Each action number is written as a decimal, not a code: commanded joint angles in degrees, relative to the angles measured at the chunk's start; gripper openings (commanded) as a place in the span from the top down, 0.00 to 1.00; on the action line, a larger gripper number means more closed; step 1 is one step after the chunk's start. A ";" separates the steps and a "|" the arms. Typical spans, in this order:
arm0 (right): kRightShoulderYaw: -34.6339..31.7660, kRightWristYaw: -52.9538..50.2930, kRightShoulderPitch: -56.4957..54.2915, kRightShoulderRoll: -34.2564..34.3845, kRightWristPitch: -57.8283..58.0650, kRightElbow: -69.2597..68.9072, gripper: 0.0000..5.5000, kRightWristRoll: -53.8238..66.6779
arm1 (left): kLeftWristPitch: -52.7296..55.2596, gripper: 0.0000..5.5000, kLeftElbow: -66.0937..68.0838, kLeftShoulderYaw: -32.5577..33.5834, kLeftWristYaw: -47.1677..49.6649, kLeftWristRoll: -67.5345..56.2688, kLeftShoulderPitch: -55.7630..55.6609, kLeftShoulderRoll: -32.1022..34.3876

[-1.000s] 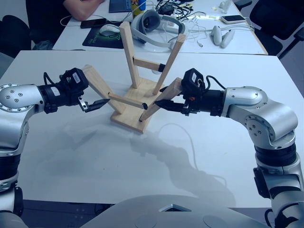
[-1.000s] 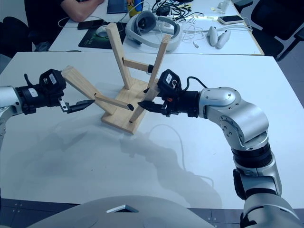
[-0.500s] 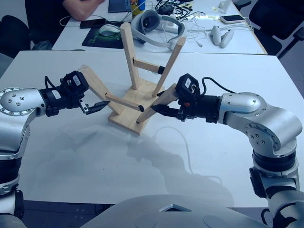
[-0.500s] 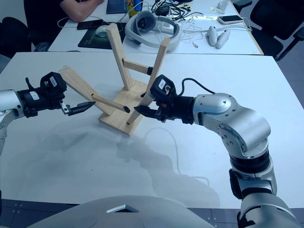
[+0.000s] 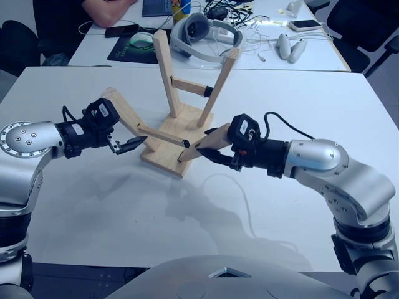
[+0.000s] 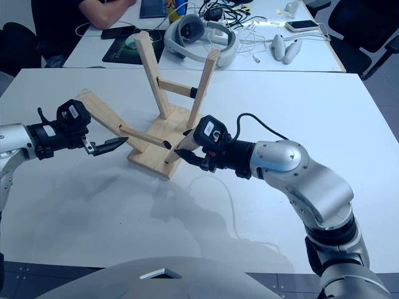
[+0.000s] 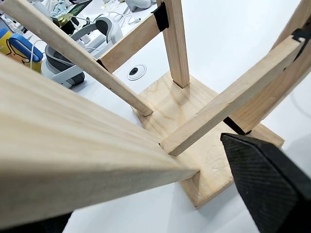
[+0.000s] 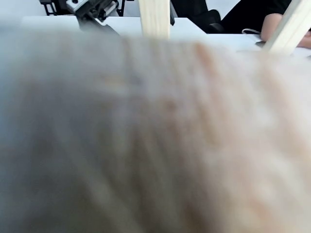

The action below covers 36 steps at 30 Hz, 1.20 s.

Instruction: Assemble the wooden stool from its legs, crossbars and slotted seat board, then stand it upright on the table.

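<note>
One stool [image 5: 169,157] stands inverted, legs [image 5: 168,75] pointing upward.

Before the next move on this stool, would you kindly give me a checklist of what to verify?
1. Right gripper shut on right front leg: ok.
2. Left gripper hold on left front leg: not ok, gripper open.
3. Front crossbar joining both front legs: not ok.
4. Rear crossbar joining the rear legs: ok.
5. Seat board resting on table: ok.
6. Standing upright on its legs: not ok, legs point up.
</note>
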 commanded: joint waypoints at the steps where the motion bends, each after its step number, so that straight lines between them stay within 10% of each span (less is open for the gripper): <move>1: 2.55 -3.10 1.88 1.62 3.12 0.22 0.63 -0.31 | 1.71 0.17 -3.17 -0.15 0.78 -1.53 2.86 -1.11; 36: 10.84 -0.58 -9.94 1.48 11.45 13.76 0.63 0.62 | 4.24 0.17 -6.79 -1.34 6.91 -1.65 6.01 -5.60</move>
